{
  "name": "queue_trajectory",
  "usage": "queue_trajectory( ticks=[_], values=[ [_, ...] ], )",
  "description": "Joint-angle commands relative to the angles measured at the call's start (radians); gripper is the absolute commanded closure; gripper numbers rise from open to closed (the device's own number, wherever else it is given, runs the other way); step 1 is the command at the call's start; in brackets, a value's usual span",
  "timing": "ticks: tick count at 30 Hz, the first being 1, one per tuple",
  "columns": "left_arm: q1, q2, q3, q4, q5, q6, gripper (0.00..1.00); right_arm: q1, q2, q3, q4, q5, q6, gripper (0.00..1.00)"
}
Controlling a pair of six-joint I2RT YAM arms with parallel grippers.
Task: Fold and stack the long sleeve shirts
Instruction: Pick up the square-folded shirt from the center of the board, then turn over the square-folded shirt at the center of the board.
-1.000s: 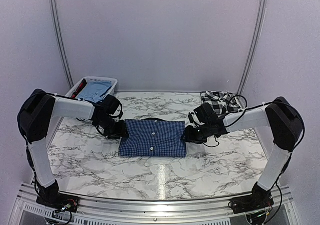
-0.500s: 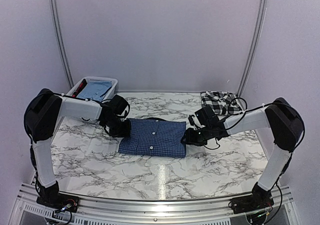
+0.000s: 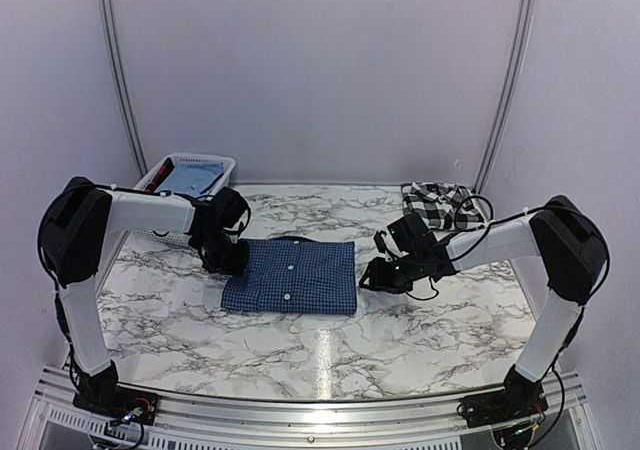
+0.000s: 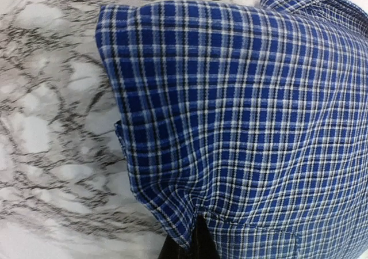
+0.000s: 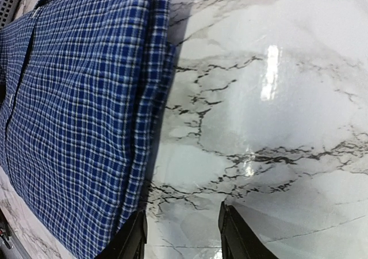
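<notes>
You get only a dark sliver of the left gripper (image 4: 191,246) at the bottom edge. The blue shirt (image 4: 241,126) covers the middle and right and runs off right and below. The right gripper (image 5: 183,214) is cut off at its fingers (image 5: 237,239). What lies in the basket (image 3: 226,173) is too small to name.

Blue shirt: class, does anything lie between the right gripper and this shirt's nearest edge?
Nothing visible does. The right gripper, jaws open, stands just beside the blue shirt, with only bare marble tabletop between them.
</notes>
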Motion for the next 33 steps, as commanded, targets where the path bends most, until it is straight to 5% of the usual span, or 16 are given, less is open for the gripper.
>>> queue_trajectory(
  ticks=[1, 15, 26, 33],
  values=[
    [0.051, -0.105, 0.02, -0.212, -0.07, 0.135, 1.0, 0.046, 0.02, 0.033, -0.001, -0.012, 0.01, 0.57],
    [0.157, -0.175, 0.32, -0.577, -0.212, 0.322, 1.0, 0.109, 0.082, 0.159, -0.042, -0.031, 0.022, 0.59],
    [0.156, -0.144, 0.416, -0.617, -0.173, 0.314, 1.0, 0.194, 0.262, 0.344, 0.227, -0.119, 0.228, 0.94],
    [0.157, -0.161, 0.394, -0.623, -0.161, 0.307, 1.0, 0.222, 0.443, 0.475, 0.314, -0.146, 0.316, 0.97]
  ],
)
